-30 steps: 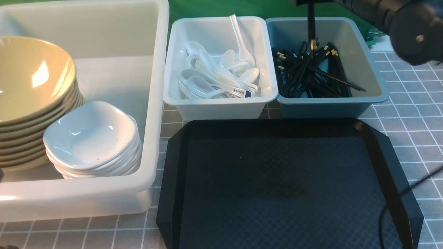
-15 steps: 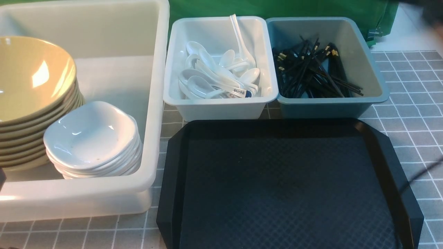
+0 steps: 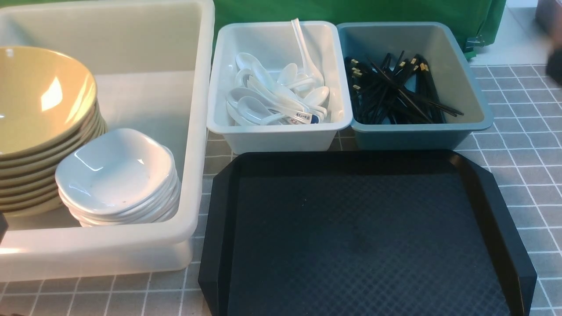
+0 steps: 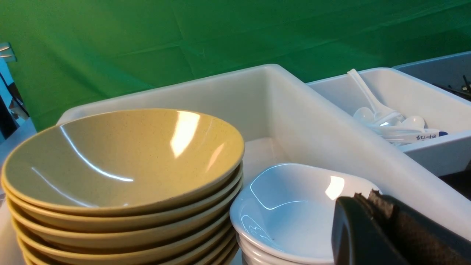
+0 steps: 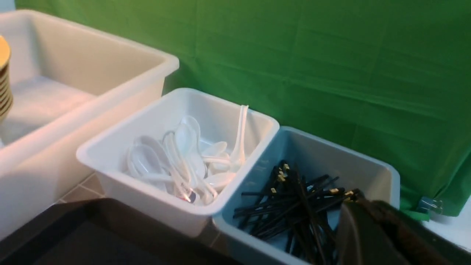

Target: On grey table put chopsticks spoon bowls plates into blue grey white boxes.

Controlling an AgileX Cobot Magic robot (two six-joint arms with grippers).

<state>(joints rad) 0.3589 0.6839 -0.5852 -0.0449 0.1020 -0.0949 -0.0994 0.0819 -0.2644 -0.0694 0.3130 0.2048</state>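
The chopsticks [image 3: 397,94] lie heaped in the blue-grey bin [image 3: 476,105] by the bench's [image 3: 518,145] far edge, spoons [image 3: 276,98] in the white bin [image 3: 219,118] beside it, bowls [image 3: 41,114] and plates [image 3: 116,175] in the tub [image 3: 193,131]. Both the left hand [image 4: 362,235] and right hand [image 5: 371,235] are clenched, grasping nothing. The tray [image 3: 364,237] looks bare, so sorting seems finished; retract each arm high, clear of the bin rims.

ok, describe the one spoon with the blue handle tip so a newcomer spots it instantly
Find the small white bin between the big off-white tub and the blue-grey bin. In its spoon pile, look nearest the black tray: this spoon alone shows blue writing and a blue tip.
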